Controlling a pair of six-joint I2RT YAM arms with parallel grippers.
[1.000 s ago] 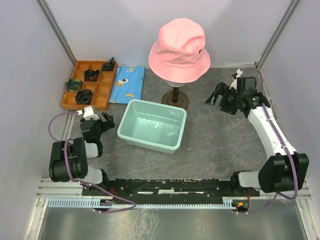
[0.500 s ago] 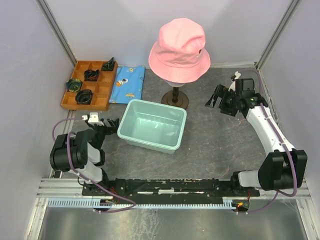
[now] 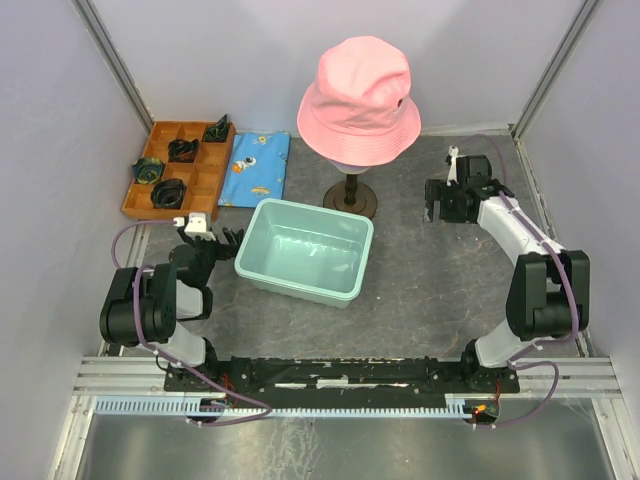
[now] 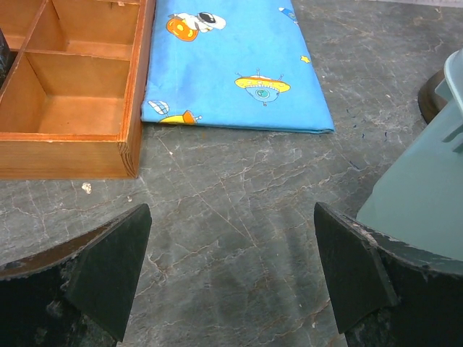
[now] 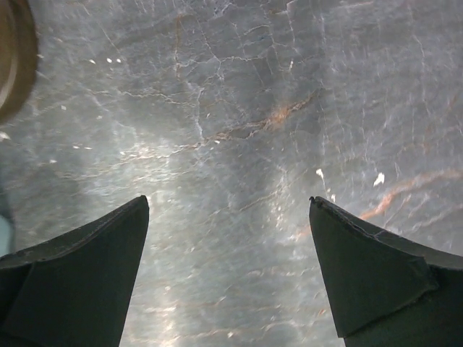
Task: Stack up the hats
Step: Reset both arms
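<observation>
Both my grippers are spread wide, with nothing between the fingers. The pink hat (image 3: pixel 357 100) sits at upper centre of the top view, crown up on its stand (image 3: pixel 351 198). My right gripper (image 3: pixel 438 200) is near the stand's right side, below the brim, and is clearly the nearer one. My left gripper (image 3: pixel 214 243) is at the far left, beside the teal tub (image 3: pixel 296 288). I judge the right arm is folding back.

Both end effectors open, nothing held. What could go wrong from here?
1. The pink hat sits high on a narrow stand. A sideways push from the right end effector, open off to its right, might tip the stand.
2. The left end effector is open close beside the teal bin. Swinging toward the hat could shove the bin.
</observation>
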